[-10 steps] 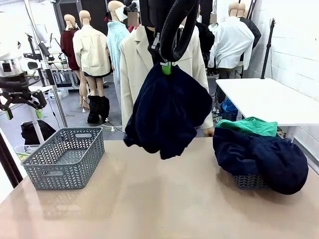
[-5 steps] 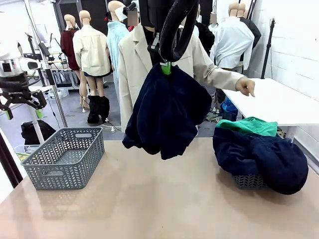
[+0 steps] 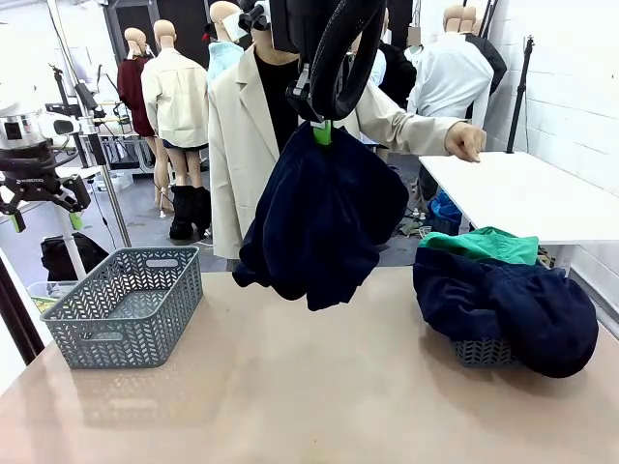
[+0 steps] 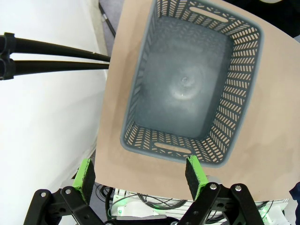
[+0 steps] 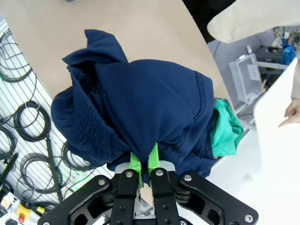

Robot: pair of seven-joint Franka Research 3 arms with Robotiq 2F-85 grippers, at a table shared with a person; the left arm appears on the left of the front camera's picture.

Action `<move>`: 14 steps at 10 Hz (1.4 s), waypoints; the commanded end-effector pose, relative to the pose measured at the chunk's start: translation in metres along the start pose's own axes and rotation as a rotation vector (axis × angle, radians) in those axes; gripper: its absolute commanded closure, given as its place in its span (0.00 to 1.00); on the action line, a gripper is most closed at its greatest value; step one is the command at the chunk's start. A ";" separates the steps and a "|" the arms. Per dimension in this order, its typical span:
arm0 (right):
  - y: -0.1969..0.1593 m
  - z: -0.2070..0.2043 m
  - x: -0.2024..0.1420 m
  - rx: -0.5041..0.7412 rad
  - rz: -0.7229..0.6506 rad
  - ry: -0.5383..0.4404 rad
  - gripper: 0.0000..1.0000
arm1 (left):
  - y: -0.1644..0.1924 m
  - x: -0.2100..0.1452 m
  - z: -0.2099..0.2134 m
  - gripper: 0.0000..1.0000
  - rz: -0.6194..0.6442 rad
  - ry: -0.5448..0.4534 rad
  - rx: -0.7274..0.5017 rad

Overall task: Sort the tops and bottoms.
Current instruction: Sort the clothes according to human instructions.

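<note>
The right end effector (image 3: 322, 130) is pinching a dark navy soft garment (image 3: 319, 217) high above the tabletop (image 3: 290, 396) — best carried over the empty grey plastic basket (image 3: 126, 304) before releasing; the left end effector (image 4: 140, 176) is hanging wide open.

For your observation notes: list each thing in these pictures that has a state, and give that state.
Right gripper: shut on navy garment, lifted clear of the table.
Left gripper: open, above left basket.
Left basket: empty.
Right basket: overflowing, draped by second navy garment.
Green garment: piled behind it.
</note>
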State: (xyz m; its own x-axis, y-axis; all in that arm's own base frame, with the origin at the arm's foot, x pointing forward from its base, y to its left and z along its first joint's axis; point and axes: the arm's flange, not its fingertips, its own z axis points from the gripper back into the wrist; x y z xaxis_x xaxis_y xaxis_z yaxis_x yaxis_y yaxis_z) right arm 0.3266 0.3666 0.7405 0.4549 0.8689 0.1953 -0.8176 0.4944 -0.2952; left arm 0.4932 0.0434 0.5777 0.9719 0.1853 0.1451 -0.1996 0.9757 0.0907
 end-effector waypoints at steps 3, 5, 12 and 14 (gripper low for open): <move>-0.001 0.002 0.001 -0.009 0.004 -0.006 1.00 | 0.002 0.002 0.003 0.00 -0.005 0.002 0.015; -0.001 0.002 0.001 -0.009 0.004 -0.006 1.00 | 0.002 0.002 0.003 0.00 -0.005 0.002 0.015; -0.060 0.054 -0.082 -0.177 -0.240 -0.090 1.00 | 0.002 0.002 0.003 0.00 -0.005 0.002 0.015; -0.095 0.063 -0.123 -0.167 -0.415 -0.094 1.00 | 0.002 0.002 0.003 0.00 -0.005 0.002 0.015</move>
State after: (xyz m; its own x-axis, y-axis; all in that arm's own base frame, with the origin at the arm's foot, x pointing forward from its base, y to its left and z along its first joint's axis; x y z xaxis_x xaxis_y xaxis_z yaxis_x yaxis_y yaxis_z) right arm 0.3261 0.2217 0.8217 0.6535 0.6583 0.3736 -0.5615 0.7526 -0.3440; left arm 0.4931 0.0438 0.5777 0.9718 0.1862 0.1448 -0.2004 0.9755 0.0910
